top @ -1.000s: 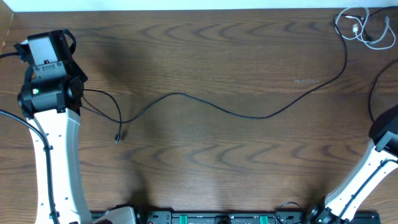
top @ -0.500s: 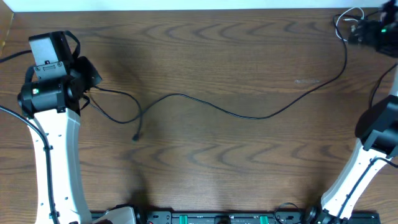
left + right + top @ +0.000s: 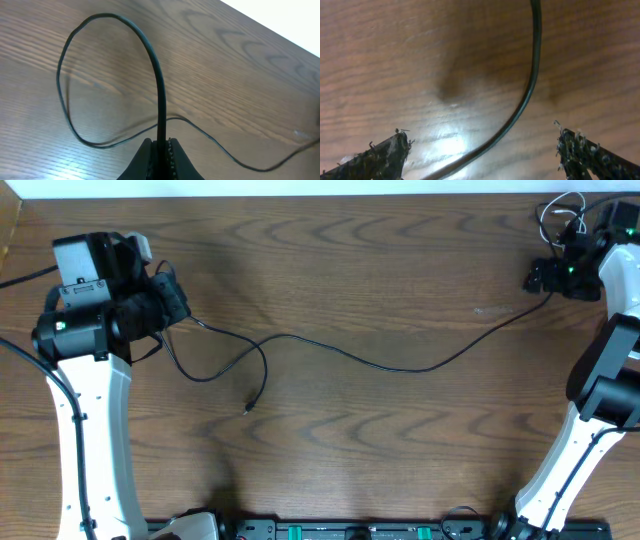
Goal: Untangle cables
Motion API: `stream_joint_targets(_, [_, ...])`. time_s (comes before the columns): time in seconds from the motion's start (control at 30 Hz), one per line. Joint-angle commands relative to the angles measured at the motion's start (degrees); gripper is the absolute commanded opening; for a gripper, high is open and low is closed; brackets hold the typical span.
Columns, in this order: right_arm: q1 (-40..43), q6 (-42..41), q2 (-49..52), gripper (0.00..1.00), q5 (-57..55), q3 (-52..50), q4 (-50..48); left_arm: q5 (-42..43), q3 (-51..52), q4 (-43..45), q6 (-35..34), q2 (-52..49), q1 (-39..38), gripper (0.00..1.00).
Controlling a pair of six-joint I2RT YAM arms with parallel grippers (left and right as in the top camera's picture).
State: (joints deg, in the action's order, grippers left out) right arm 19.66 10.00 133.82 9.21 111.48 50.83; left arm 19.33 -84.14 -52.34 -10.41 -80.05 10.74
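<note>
Pinching the black cable [image 3: 400,366] near its left end, the left gripper [image 3: 161,142] is closed tight on it beside the table's left edge. A loose loop curls off toward the plug end [image 3: 246,411]. The right gripper [image 3: 482,136] stands spread wide, low over the same cable near the far right corner, nothing clamped. The white cord [image 3: 546,218] lies bunched in that corner (partly hidden under that gripper).

Risk: fingers closing off-centre could let the thin cable slip out. Pulling from both ends could cinch the loop into a knot or drag the white cord along.

Surface: dark wood-grain table [image 3: 350,260], glossy. Room: only a pale strip [image 3: 300,188] past the far edge.
</note>
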Motion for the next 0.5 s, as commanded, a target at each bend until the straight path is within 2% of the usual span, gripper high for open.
stream_joint_targets(0.0, [0.24, 0.79, -1.46, 0.93, 0.17, -3.1, -5.25, 1.81, -0.48, 0.09, 0.98, -0.17, -1.31, 0.07])
stream_joint_targets(0.3, [0.17, -0.42, -1.46, 0.85, 0.2, -12.98, -22.18, 1.86, -0.48, 0.11, 0.96, -0.48, -2.71, 0.07])
stream_joint_targets(0.47, [0.11, -7.61, -1.46, 0.76, 4.13, -18.6, -30.82, 1.9, -0.48, 0.13, 0.68, -0.48, -2.86, 0.07])
